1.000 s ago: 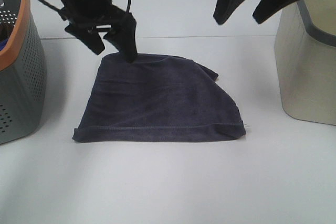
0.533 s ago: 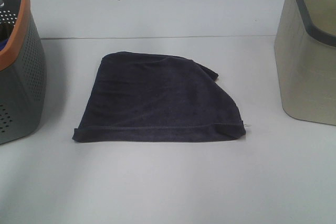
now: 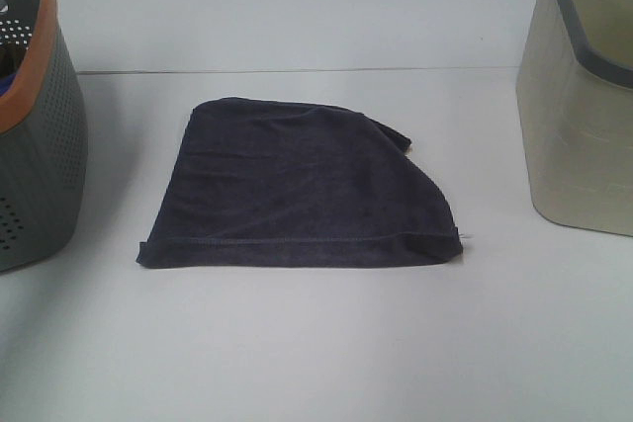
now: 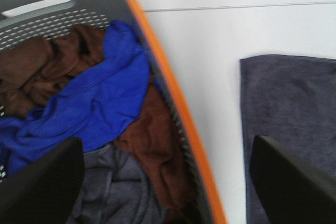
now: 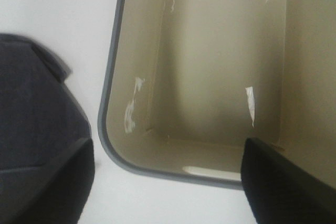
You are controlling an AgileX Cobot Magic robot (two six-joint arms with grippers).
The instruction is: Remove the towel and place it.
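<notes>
Mid-table, between the baskets: towel (image 3: pixel 297 188) lies flat, folded, nothing touching it | left gripper (image 4: pixel 163 182) spread wide, empty, above grey basket (image 4: pixel 173 108) | right gripper (image 5: pixel 168 182) spread wide, empty, above beige bin (image 5: pixel 220 77) | removal and placing look done

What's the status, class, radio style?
Both end effectors open, empty. Towel flat on table, between orange-rimmed basket and beige bin. Nothing obstructing.
</notes>
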